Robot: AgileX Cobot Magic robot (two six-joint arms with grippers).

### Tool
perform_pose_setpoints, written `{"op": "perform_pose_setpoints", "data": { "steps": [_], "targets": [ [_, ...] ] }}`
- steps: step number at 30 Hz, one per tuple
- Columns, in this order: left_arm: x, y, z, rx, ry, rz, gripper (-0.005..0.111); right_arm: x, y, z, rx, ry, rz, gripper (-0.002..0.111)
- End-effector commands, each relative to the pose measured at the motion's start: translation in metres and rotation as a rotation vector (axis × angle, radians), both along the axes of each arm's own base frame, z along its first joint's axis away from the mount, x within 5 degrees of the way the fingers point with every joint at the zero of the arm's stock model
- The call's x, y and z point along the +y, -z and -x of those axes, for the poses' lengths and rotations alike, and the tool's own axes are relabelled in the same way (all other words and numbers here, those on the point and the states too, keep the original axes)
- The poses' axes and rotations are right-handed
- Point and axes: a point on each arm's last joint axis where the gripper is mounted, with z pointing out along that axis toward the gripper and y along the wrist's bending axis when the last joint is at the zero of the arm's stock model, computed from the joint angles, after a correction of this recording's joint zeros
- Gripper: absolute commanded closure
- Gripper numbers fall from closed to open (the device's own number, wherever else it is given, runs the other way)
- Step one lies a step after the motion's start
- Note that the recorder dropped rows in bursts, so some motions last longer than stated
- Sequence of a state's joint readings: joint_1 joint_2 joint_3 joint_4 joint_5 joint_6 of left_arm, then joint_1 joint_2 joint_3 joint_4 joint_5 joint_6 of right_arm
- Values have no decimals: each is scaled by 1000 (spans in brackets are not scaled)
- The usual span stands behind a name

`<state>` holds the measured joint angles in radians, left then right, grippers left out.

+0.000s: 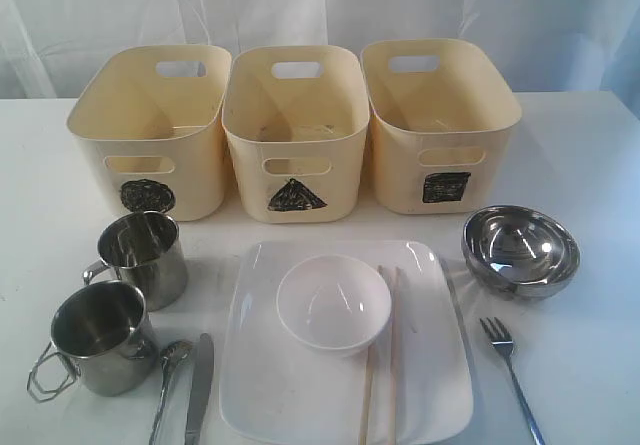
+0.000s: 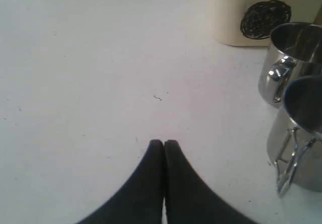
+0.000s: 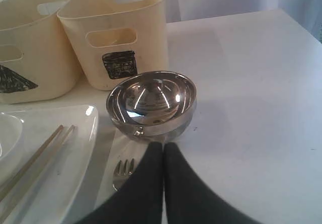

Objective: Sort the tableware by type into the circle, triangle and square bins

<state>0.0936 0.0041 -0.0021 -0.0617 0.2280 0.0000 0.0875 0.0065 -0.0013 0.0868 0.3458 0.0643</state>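
Note:
Three cream bins stand in a row at the back: circle bin (image 1: 148, 130), triangle bin (image 1: 295, 130), square bin (image 1: 440, 123). Two steel mugs (image 1: 145, 257) (image 1: 98, 337) stand front left, with spoon (image 1: 168, 385) and knife (image 1: 199, 390) beside them. The white square plate (image 1: 340, 380) carries the small white bowl (image 1: 333, 303) and chopsticks (image 1: 385, 350). The steel bowl (image 1: 520, 250) and fork (image 1: 512, 375) lie at the right. No gripper shows in the exterior view. My left gripper (image 2: 164, 144) is shut and empty over bare table left of the mugs (image 2: 289, 65). My right gripper (image 3: 163, 146) is shut and empty just short of the steel bowl (image 3: 151, 103).
A white curtain hangs behind the bins. The white table (image 1: 590, 165) stretches bare to the right of the square bin and to the left of the mugs. The fork's tines (image 3: 121, 171) lie beside my right fingers.

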Motion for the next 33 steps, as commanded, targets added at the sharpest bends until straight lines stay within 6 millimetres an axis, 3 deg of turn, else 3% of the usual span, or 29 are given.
{"op": "perform_pose_setpoints", "data": {
  "steps": [1, 12, 16, 23, 33],
  "targets": [
    [3, -1, 0, -13, -10, -63, 107, -1, 0, 0, -9, 9, 5, 108],
    [3, -2, -1, -26, -11, -64, 107, -1, 0, 0, -9, 9, 5, 108],
    [3, -9, -3, -108, -24, -50, 107, -1, 0, 0, -9, 9, 5, 108],
    [4, -29, -5, -348, -127, 437, 107, -1, 0, 0, -9, 9, 5, 108],
    [4, -30, -5, -368, -214, 917, 107, -1, 0, 0, -9, 9, 5, 108]
  ]
}}
